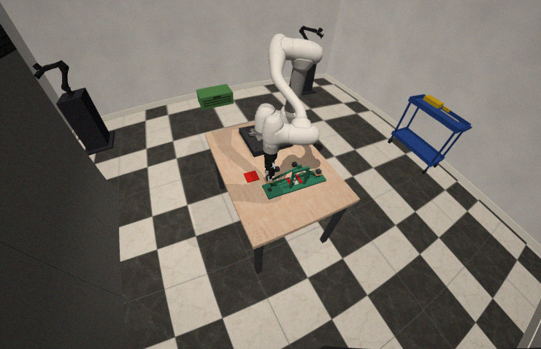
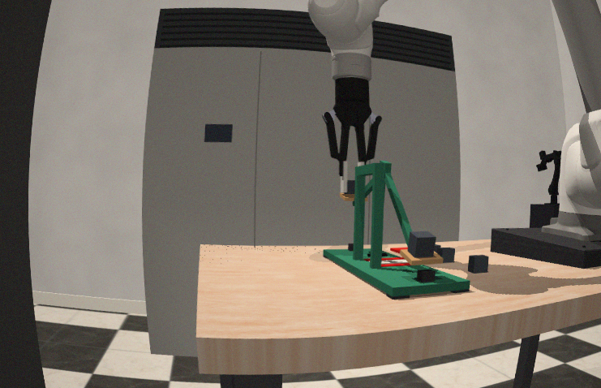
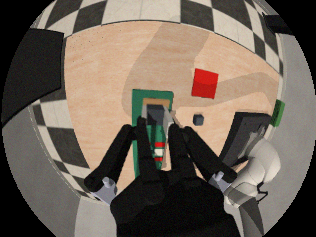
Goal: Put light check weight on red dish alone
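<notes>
The green rocker balance (image 1: 293, 181) (image 2: 388, 269) stands on the table, tipped. Its near pan is down and carries a dark weight (image 2: 422, 243). Its far pan (image 2: 349, 196) is raised high. My gripper (image 2: 352, 185) (image 1: 270, 177) (image 3: 154, 112) hangs straight down over the raised pan and is shut on a small dark weight (image 2: 350, 186) (image 3: 154, 116) that sits just on or above that pan. The red dish (image 1: 251, 177) (image 3: 205, 82) lies flat on the table beside the balance, with nothing on it.
A dark stop (image 2: 425, 274) sits on the balance's base. Two loose weights (image 2: 478, 263) (image 2: 447, 254) lie on the table behind the balance. The arm's black base plate (image 2: 547, 249) is at the table's back. The balance's upright frame (image 2: 376, 210) stands close to my fingers.
</notes>
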### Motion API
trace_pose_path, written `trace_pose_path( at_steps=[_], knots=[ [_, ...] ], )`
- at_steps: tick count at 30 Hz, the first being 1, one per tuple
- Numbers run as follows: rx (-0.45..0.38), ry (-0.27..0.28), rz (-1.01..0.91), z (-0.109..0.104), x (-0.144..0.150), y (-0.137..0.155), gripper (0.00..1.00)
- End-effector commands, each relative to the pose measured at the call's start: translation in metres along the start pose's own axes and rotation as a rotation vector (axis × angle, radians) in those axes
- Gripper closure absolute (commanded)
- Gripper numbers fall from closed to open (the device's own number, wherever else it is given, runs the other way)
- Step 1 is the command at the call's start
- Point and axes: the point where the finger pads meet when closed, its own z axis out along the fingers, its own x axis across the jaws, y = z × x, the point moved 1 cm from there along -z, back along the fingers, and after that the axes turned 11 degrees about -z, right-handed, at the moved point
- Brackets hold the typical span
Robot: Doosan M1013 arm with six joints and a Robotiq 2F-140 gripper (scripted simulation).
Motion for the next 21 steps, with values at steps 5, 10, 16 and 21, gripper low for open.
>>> trace_pose_path(
  at_steps=[5,10,16,21],
  knots=[
    [-0.005,-0.002,0.002,0.007,-0.002,0.006,0.76],
    [-0.005,-0.002,0.002,0.01,-0.002,0.007,0.76],
    [-0.005,-0.002,0.002,0.016,-0.003,0.008,0.76],
    [-0.005,-0.002,0.002,0.017,-0.003,0.009,0.76]
  ],
)
